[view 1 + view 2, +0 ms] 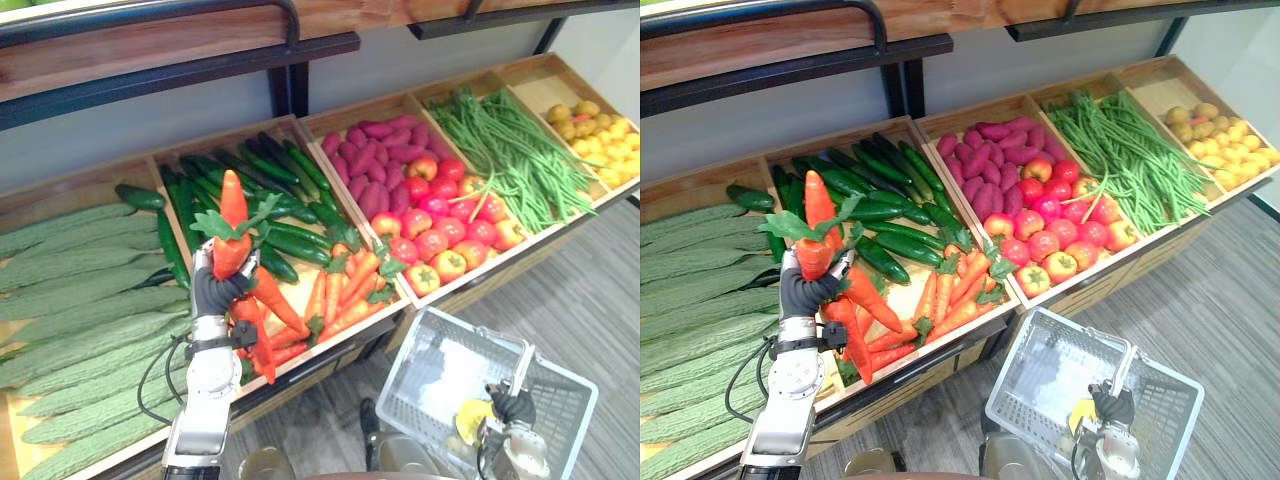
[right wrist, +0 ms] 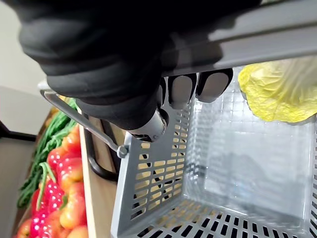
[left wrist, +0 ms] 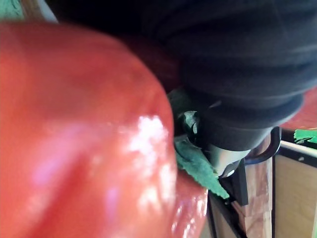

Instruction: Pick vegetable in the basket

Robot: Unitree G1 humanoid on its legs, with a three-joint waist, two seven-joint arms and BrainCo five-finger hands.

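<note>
Basket (image 1: 402,362) sits nearest, its handle wrapped by the curled fingers of the right hand (image 1: 512,407), with a yellow-green leafy head (image 1: 472,420) lying inside. Up and to the left of the basket, the left hand (image 1: 215,292) is clenched round a bunch of carrots. One tip points up and the bunch is raised over the carrot pile (image 1: 340,290) — well apart from the basket. Farther beyond the basket lie tomatoes (image 1: 440,235) and green beans (image 1: 510,150). The carrots look stiff, light and glossy — likely slippery. Their taper could let them slide out, so the broad ends by the leaves seem the sound place to hold.
</note>
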